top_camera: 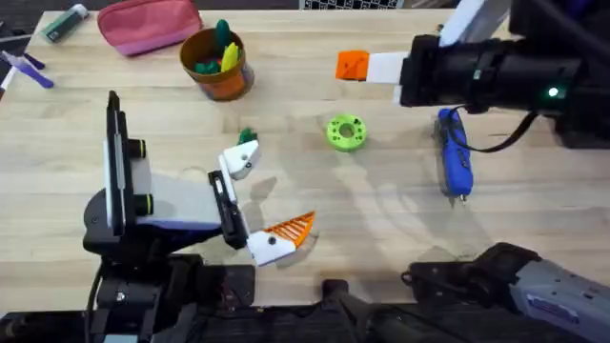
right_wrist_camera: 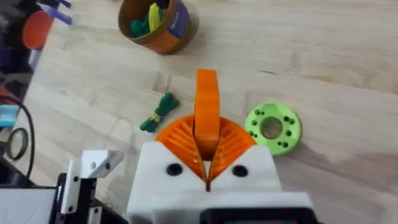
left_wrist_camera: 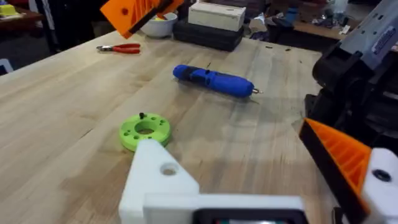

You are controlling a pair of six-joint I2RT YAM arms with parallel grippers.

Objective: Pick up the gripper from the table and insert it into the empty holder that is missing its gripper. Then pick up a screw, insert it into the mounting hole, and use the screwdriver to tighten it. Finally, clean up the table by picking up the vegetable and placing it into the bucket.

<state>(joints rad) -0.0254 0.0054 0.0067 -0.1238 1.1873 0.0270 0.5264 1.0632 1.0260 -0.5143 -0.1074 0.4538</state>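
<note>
My right gripper (top_camera: 355, 65) (right_wrist_camera: 207, 146) is shut on the small orange gripper wedge (right_wrist_camera: 207, 102), which hangs above the table behind the lime-green disc (top_camera: 345, 131). My left gripper (top_camera: 261, 198) (left_wrist_camera: 261, 180) stands open. One of its fingers is the bare white holder (top_camera: 239, 160) (left_wrist_camera: 159, 179), and the other carries an orange ribbed pad (top_camera: 291, 229) (left_wrist_camera: 342, 152). The dark-green vegetable (top_camera: 247, 136) (right_wrist_camera: 159, 112) lies just behind the holder. Right of the disc lies the blue screwdriver (top_camera: 455, 152) (left_wrist_camera: 214, 80). The orange-brown bucket (top_camera: 229, 81) (right_wrist_camera: 177, 31) stands at the back with toy pieces inside.
A pink pouch (top_camera: 148, 24) and pens (top_camera: 29, 69) lie at the back left. The left wrist view shows red pliers (left_wrist_camera: 121, 48), a white bowl (left_wrist_camera: 158, 26) and a dark box with a white lid (left_wrist_camera: 214, 18) beyond the screwdriver. The right arm's base (top_camera: 534, 286) sits at the front right.
</note>
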